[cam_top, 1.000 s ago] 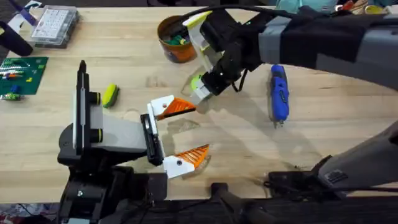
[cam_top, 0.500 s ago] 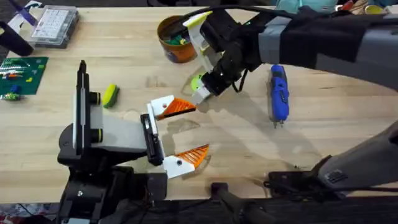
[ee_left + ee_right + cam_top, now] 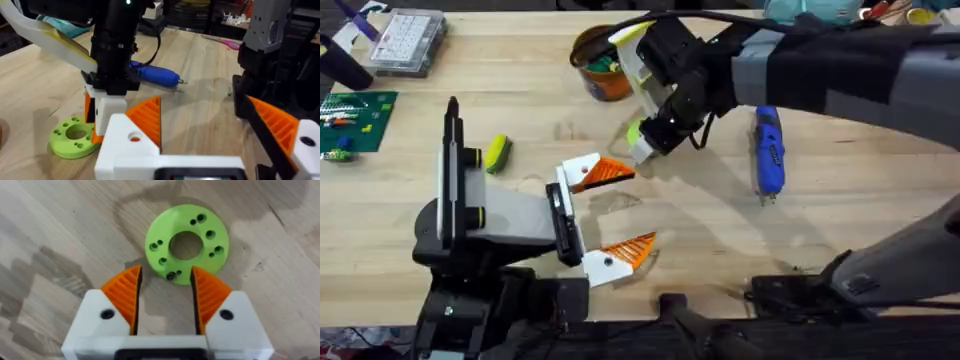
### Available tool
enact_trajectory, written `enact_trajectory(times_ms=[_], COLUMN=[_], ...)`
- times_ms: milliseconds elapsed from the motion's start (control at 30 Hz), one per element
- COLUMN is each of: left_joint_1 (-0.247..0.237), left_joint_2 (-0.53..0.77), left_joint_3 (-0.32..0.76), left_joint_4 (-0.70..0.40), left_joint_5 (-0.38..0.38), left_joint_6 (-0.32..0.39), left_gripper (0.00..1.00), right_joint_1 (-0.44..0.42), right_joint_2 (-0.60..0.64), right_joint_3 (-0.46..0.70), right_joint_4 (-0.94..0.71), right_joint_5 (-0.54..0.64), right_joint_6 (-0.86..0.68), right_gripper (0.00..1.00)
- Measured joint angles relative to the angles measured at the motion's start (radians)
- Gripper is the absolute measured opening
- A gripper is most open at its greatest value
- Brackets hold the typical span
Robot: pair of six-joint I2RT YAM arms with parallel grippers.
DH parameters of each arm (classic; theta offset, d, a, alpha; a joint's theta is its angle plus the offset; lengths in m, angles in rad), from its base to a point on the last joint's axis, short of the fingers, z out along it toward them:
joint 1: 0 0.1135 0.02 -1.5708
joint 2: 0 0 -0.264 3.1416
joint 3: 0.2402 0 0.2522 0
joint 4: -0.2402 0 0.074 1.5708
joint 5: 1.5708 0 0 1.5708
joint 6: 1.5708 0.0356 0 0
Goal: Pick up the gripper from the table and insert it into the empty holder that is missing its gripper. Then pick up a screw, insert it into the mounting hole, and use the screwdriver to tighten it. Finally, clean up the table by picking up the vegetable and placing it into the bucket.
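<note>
My left gripper rests open above the table. The gripper, a deeper orange ribbed finger on a white block, sits as its far finger; a round hole shows in that block. The paler finger is the near one. My right gripper hangs open just over the lime-green disc, with a small dark piece at the disc's edge between the fingers. The blue screwdriver lies to the right. The vegetable lies just beyond the left arm. The bucket stands at the back.
A clear parts box and a green circuit board lie at the far left. The bucket holds small coloured pieces. The right arm spans the table's right half above the screwdriver. Bare wood lies between the fingers and the screwdriver.
The right arm has shifted slightly toward the far left, staying over the green disc. The left arm and the other things have not moved.
</note>
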Motion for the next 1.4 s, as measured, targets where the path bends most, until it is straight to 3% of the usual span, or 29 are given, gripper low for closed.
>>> enact_trajectory(times_ms=[467,1167,1400], left_joint_1=[0.0,0.0,0.0], left_joint_2=[0.0,0.0,0.0], left_joint_3=[0.0,0.0,0.0], left_joint_4=[0.0,0.0,0.0], left_joint_5=[0.0,0.0,0.0], left_joint_6=[0.0,0.0,0.0], left_gripper=[0.99,0.99,0.99], right_joint_1=[0.0,0.0,0.0], right_joint_2=[0.0,0.0,0.0], right_joint_3=[0.0,0.0,0.0], right_joint_4=[-0.014,-0.005,-0.005], right_joint_5=[0.0,0.0,0.001], right_joint_6=[0.0,0.0,-0.002], right_gripper=[0.338,0.219,0.062])
